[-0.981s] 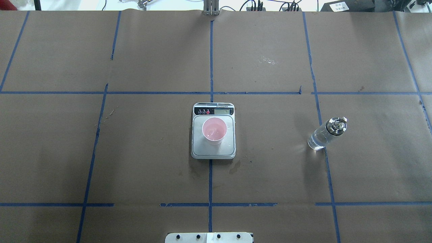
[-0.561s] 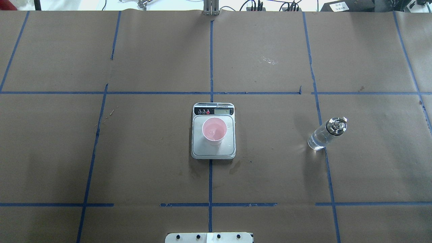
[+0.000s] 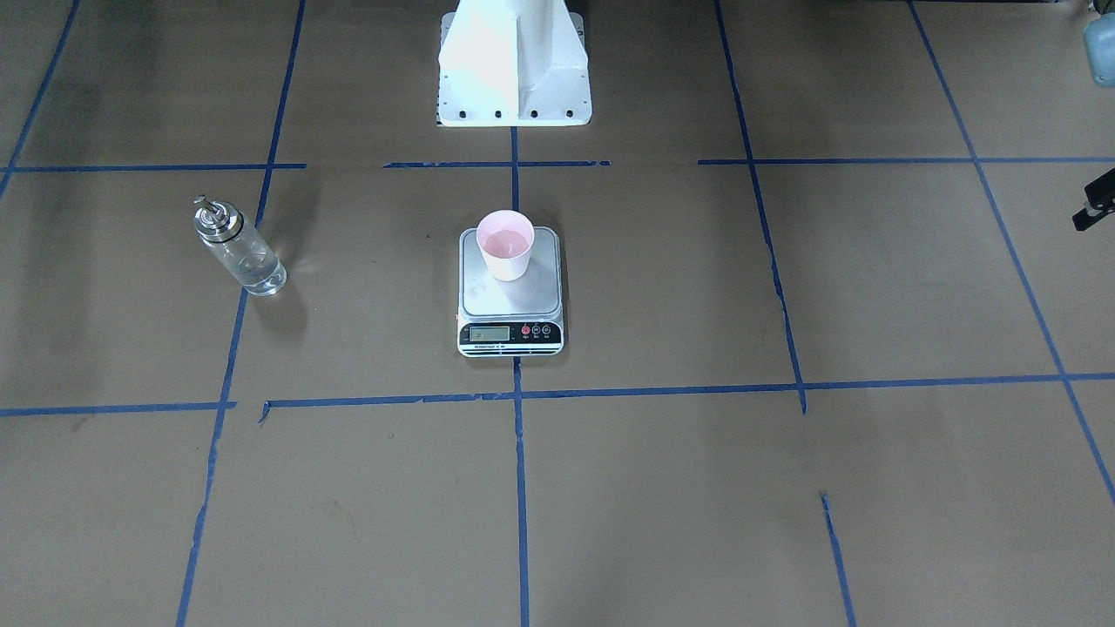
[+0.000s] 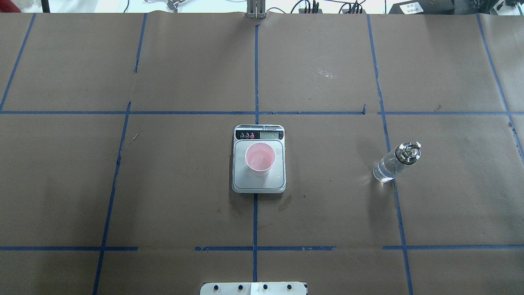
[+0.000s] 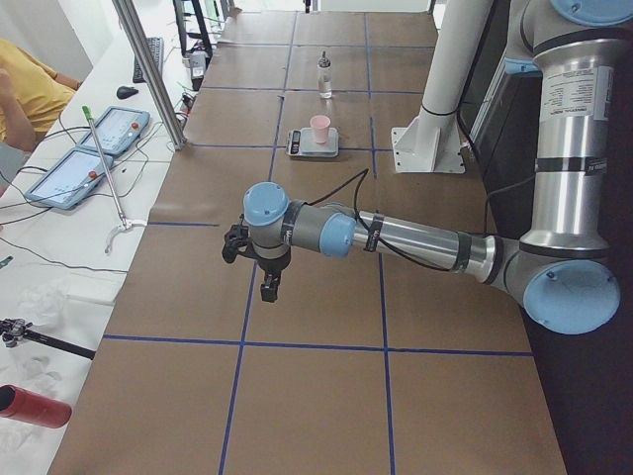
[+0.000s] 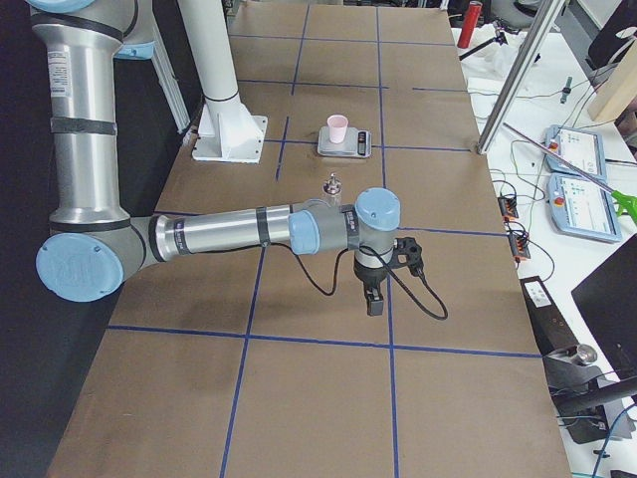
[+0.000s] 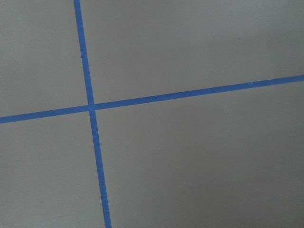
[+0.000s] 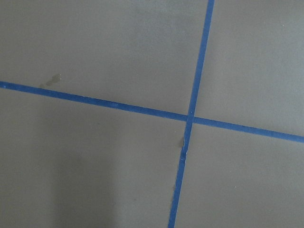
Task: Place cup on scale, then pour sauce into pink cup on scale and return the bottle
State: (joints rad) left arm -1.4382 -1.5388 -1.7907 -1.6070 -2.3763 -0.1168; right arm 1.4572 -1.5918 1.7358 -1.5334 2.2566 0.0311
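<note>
The cup point(image 4: 260, 158) stands upright on the scale point(image 4: 241, 182), well apart from both hands. The bottle point(image 4: 391, 166), holding clear sauce point(image 4: 384, 172), stands upright on the table point(image 4: 163, 184), between the scale and the right hand point(image 6: 373, 299) and touched by neither hand. The left hand point(image 5: 265, 285) hangs above the table's opposite end, the scale far beyond it. Both hands point down. I cannot tell whether either one's fingers are spread or pressed together.

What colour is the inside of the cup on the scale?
Pale pink; the small tapered paper-like cup shows best in overhead exterior view.
</note>
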